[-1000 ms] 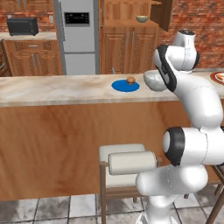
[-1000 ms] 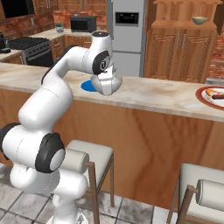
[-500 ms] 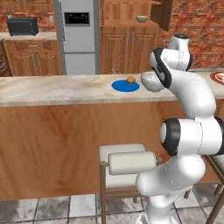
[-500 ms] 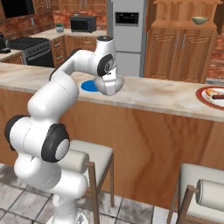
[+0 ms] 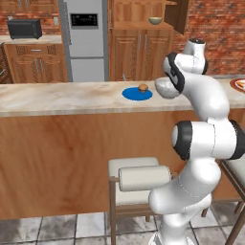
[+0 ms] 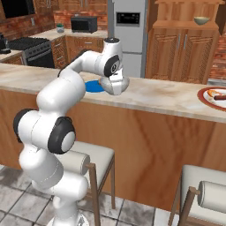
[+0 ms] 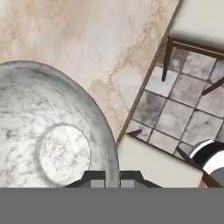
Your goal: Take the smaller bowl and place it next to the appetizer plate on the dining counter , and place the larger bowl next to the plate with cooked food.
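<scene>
My gripper (image 7: 112, 178) is shut on the rim of the smaller bowl (image 7: 52, 140), a marbled grey-white bowl. It holds the bowl (image 5: 165, 89) low over the dining counter (image 5: 62, 95), just right of the appetizer plate (image 5: 137, 94), blue with a brown food piece. Whether the bowl (image 6: 114, 84) touches the stone top I cannot tell. The larger bowl (image 5: 155, 20), olive-tan, stands on the wooden cabinet's shelf (image 6: 201, 20) behind the counter. The plate with cooked food (image 6: 214, 96) lies at the counter's far right end (image 5: 239, 85).
Padded stools (image 5: 136, 177) stand on the tiled floor in front of the counter's wood front, another stool (image 6: 207, 190) to the right. Behind the counter are a steel fridge (image 5: 85, 38), wooden cabinets, a microwave (image 5: 24, 28) and a stove (image 6: 26, 48).
The arm's elbow has swung up and straighter over the base. The held bowl has edged slightly toward the blue plate. The gripper has stayed shut.
</scene>
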